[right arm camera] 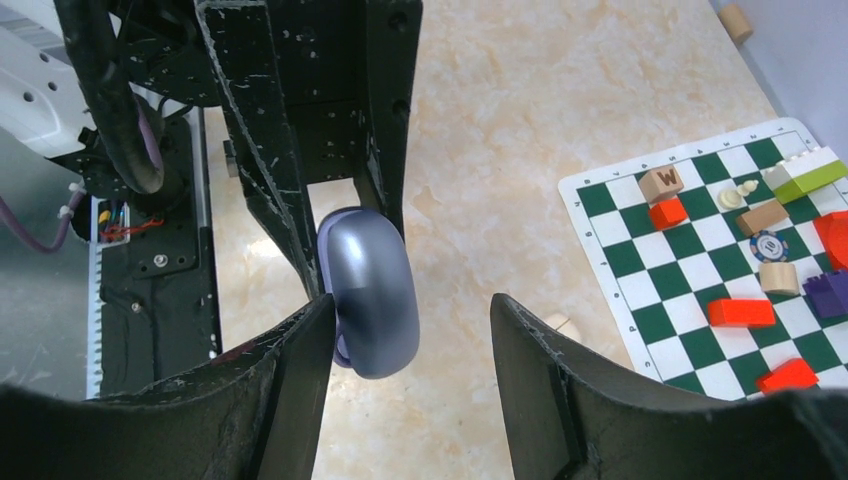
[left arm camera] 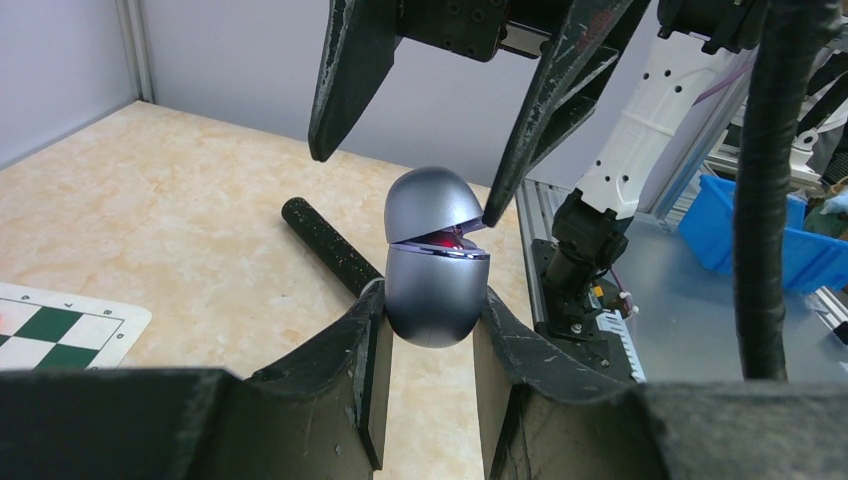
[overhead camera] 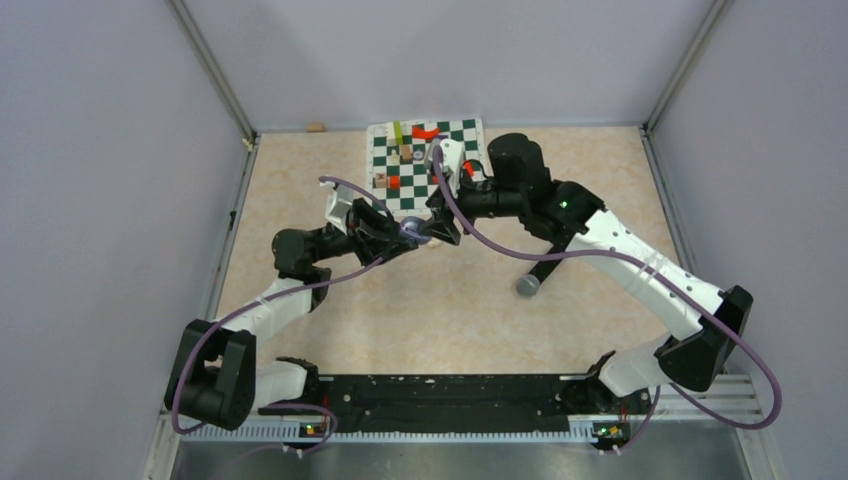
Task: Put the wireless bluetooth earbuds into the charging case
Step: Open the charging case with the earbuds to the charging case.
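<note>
From above, the left gripper (overhead camera: 402, 233) and right gripper (overhead camera: 438, 228) meet tip to tip over the beige table (overhead camera: 560, 330), with the silvery charging case (overhead camera: 414, 230) between them. A chessboard mat (overhead camera: 425, 165) lies just beyond, a microphone (overhead camera: 527, 285) lies under the right arm, and grey walls (overhead camera: 90, 150) stand around.

Only the left wrist view shows the lid (left arm camera: 432, 205) slightly ajar, with a reddish glint in the gap; the earbuds cannot be made out. The left gripper is clamped on the case's lower half. The right gripper's jaws stand spread above, one tip touching the lid's edge.

The right wrist view shows the case beside one spread finger and clear of the other.
</note>
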Controlling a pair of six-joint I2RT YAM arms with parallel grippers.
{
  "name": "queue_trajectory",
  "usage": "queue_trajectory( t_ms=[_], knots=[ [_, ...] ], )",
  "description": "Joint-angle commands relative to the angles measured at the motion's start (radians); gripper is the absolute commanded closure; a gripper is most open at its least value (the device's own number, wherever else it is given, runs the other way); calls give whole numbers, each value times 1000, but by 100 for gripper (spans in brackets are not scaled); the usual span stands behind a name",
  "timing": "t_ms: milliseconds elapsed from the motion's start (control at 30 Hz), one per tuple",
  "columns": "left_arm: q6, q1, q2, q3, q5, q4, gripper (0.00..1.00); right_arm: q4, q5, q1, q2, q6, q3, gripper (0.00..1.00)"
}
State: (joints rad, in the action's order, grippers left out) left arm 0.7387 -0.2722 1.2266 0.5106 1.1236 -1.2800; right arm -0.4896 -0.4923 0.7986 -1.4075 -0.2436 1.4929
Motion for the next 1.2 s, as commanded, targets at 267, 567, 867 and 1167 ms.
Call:
queue_trajectory(
  t_ms=[267, 567, 867, 1167],
  knots=[
    [9, -6, -9, 43, 11, -54, 100, 1, 84, 45, -36, -25, 70, 41],
    [5, -8, -14, 40, 13, -51, 100, -24, 116, 45, -12, -43, 111, 41],
    [7, -9, -14, 38, 16, -56, 100, -26, 170, 44, 0, -78, 100, 41],
    [5, -8, -18, 35, 16, -56, 100, -75, 65, 30, -1, -36, 174, 39]
  ],
)
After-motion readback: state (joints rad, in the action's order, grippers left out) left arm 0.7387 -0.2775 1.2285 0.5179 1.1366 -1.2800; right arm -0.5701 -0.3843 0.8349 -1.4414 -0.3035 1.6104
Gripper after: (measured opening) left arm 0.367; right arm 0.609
